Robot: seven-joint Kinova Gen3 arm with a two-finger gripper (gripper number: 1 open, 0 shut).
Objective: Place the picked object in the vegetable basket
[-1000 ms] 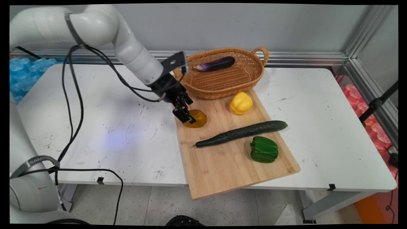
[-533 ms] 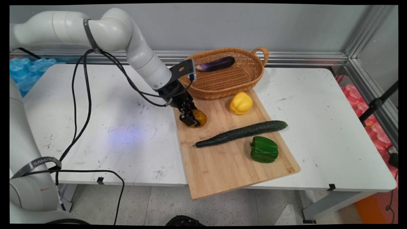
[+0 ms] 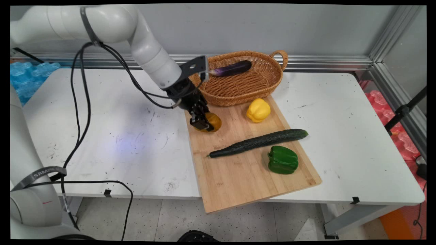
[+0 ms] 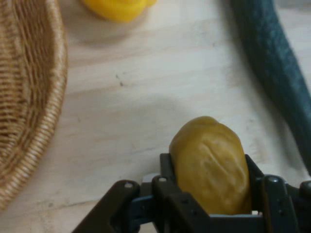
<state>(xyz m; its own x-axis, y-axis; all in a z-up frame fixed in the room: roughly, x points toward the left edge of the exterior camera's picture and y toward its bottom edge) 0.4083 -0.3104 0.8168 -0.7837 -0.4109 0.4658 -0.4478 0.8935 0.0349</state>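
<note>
The gripper (image 3: 201,123) is closed on a potato (image 4: 211,162) just above the board's (image 3: 238,170) far left corner, beside the basket (image 3: 238,88). A firm, level hold should keep the rounded potato from slipping between the fingers.

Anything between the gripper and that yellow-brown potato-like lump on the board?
Nothing visible. The black two-finger gripper already has the yellow-brown rounded lump between its fingers, at the far left part of the wooden cutting board. The wicker basket, yellow bell pepper and long dark cucumber all lie clear of it.
</note>
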